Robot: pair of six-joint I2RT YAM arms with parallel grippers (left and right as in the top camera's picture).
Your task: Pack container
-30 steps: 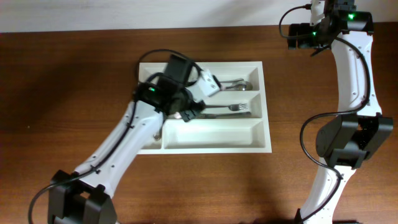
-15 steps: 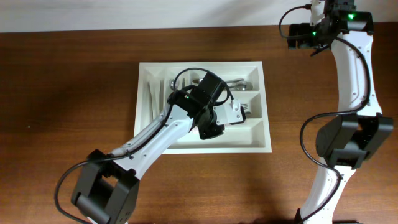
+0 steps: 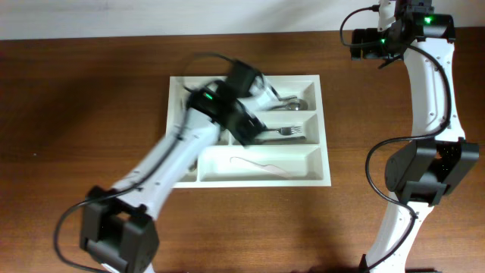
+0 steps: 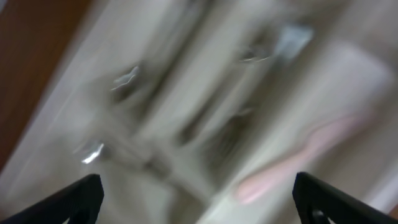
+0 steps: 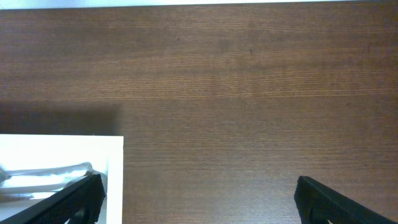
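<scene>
Container [image 3: 258,183], white with five compartments, lies flat around the middle of the tabletop [image 3: 91,114], a little nearer the far edge than the near one, and the left pincer [image 4: 199,200] hangs over it. That pincer's jaws stand wide apart. In the left wrist view its two dark fingertips [image 4: 84,199] sit at the bottom corners of the picture with nothing between them, so it has hold of nothing. Below it that view is badly smeared; only pale tray walls, a few metallic glints and a pale pink utensil [image 4: 298,155] can be made out.

From overhead the left arm [image 3: 174,152] reaches from the near edge across the container's left part. Its wrist is blurred above the far compartments, and it hides most of the two narrow ones. Of the three wide compartments, the one nearest the far edge holds a spoon [image 3: 294,102]. The middle one holds a fork [image 3: 286,131] with its head toward the right edge, and the nearest one holds the pale pink utensil, lying lengthwise.

The right pincer [image 5: 199,200] is likewise spread wide and empty. It is over bare wood by the far right corner of the tabletop, well apart from the container, whose corner shows at the lower left of the right wrist view. The right arm [image 3: 432,91] stands along the right edge.
</scene>
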